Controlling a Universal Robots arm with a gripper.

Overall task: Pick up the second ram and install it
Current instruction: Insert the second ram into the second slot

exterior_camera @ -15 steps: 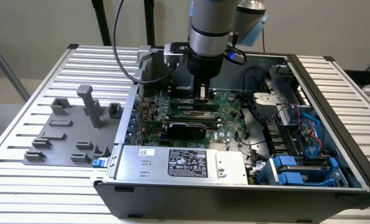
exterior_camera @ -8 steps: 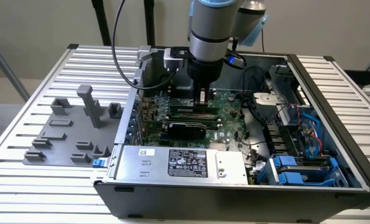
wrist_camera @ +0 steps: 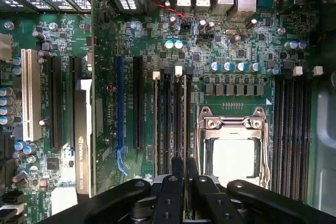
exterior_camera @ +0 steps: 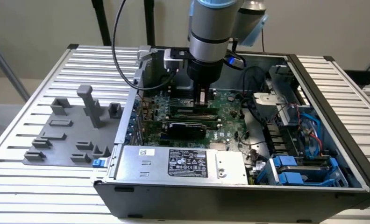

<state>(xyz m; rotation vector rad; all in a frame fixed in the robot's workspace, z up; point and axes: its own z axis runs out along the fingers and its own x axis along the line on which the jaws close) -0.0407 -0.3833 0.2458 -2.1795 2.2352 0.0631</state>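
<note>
Green motherboard (wrist_camera: 105,51) — black gripper (wrist_camera: 184,169)

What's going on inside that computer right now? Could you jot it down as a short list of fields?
Setting: open computer case lying on a slatted table
Arm: gripper lowered over the motherboard
Gripper position: above the memory slots beside the processor socket
Second ram: cannot tell whether it is in the gripper
Beside the case: grey fixture blocks, on the exterior view's left
Also inside: power supply
</note>
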